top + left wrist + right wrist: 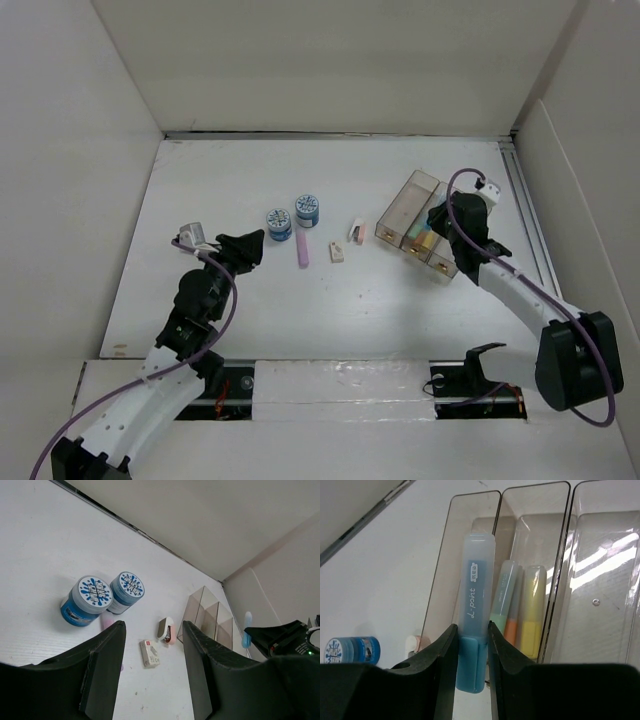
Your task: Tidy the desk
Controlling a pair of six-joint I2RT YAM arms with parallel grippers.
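Desk (400, 320), flat matte white, lies between white panel walls, and I see much bare surface in front of the clear three-compartment tray (405, 200). Above the tray my right gripper (472, 642) clamps a smooth pale-blue highlighter (477, 580). Well left of the tray my left gripper (153, 630) hangs partly open near a round blue jar (85, 600).

The top camera looks down on the desk (300, 320) from high behind, with the clear tray (403, 212) right of centre. The left wrist camera views this tray from low and well away; the right wrist camera hangs close over it (all three views share it).
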